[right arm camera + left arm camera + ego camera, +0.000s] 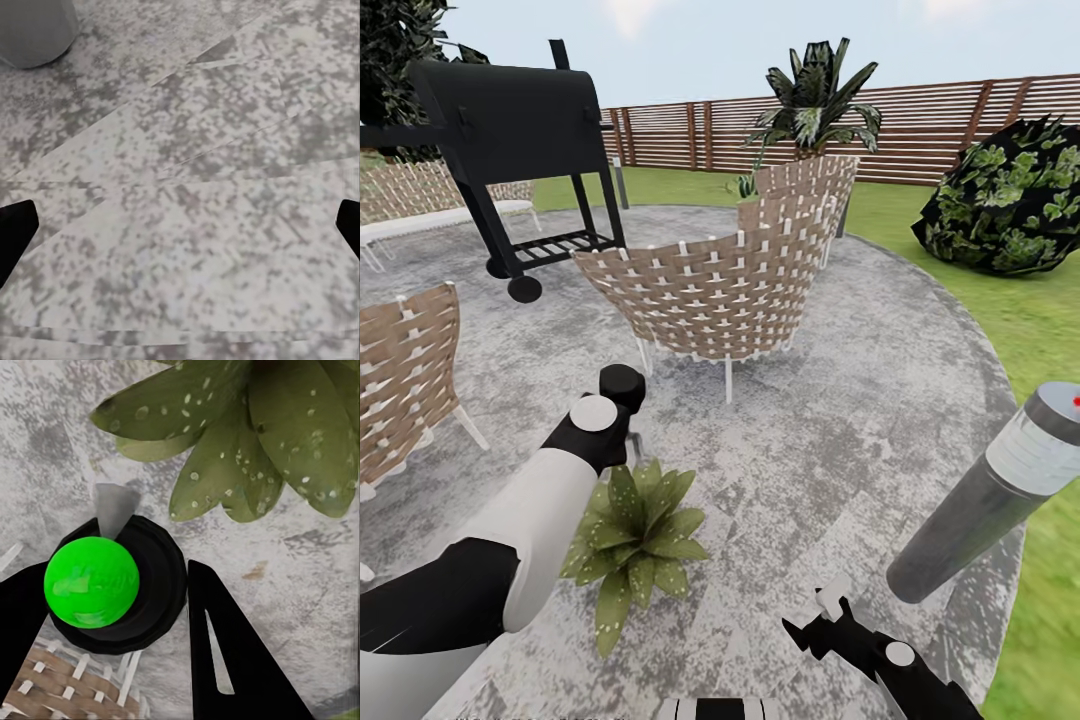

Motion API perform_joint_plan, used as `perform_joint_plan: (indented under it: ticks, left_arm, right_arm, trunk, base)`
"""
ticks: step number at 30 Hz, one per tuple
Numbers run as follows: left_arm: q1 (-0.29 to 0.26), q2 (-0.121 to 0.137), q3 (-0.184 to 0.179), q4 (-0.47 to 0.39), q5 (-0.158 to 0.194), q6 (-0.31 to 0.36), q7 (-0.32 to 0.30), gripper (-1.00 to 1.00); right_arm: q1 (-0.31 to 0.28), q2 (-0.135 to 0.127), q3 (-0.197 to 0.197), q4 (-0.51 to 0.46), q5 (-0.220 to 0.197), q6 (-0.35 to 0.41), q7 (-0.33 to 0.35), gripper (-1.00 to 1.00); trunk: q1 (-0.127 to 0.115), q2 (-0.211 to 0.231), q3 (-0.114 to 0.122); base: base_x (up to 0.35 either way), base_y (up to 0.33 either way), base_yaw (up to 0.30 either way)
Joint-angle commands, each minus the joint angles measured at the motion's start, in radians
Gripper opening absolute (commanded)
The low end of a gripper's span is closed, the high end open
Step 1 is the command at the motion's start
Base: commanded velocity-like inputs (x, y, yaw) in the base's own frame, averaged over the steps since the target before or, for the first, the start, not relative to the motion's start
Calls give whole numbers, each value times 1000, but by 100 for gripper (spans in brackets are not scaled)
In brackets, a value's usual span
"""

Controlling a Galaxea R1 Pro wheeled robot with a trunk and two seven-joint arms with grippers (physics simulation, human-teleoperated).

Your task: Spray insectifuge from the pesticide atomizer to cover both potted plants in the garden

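Pesticide atomizer (112,585) sits clasped in the left hand (112,652), just beside a potted plant (635,535).

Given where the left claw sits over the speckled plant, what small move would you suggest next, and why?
Probably shift the left claw, shut on the atomizer, further over the potted plant; in the left wrist view the leaves lie to one side, not beneath the nozzle.

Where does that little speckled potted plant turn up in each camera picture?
Head view: speckled potted plant low, left of centre, beside the left arm.
Left wrist view: its leaves fill the upper right.
Right wrist view: not in it.
Shared landmark: mottled grey patio.
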Motion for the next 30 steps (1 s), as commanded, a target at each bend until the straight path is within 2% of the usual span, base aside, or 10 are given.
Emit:
perform_joint_plan:
  ticks: [1, 9, 14, 21, 30]
  left_arm:
    - [-1, -1, 0, 0, -5, 11, -7, -100]
    - [-2, -8, 4, 0, -6, 13, -7, -100]
    - [-2, -2, -1, 0, -6, 14, -7, -100]
    - [-2, -1, -2, 0, -6, 13, -7, -100]
    - [-1, -2, -1, 0, -7, 13, -7, -100]
  right_arm:
    - [0, -1, 1, 0, 7, -5, 0, 100]
    - [0, 0, 2, -1, 7, -4, 0, 100]
    - [0, 1, 4, -3, 7, -2, 0, 100]
    - [-1, -1, 0, -2, 7, -5, 1, 100]
    - [-1, -1, 1, -2, 7, -5, 0, 100]
  trunk:
    - [0, 0, -1]
    - [0, 0, -1]
    - [0, 0, -1]
    - [0, 0, -1]
    - [0, 0, -1]
  base:
    - [0, 0, 67]
    - [-3, -141, 12]
    - [-215, -199, 0]
    - [-53, -30, 1]
    - [-1, 0, 229]
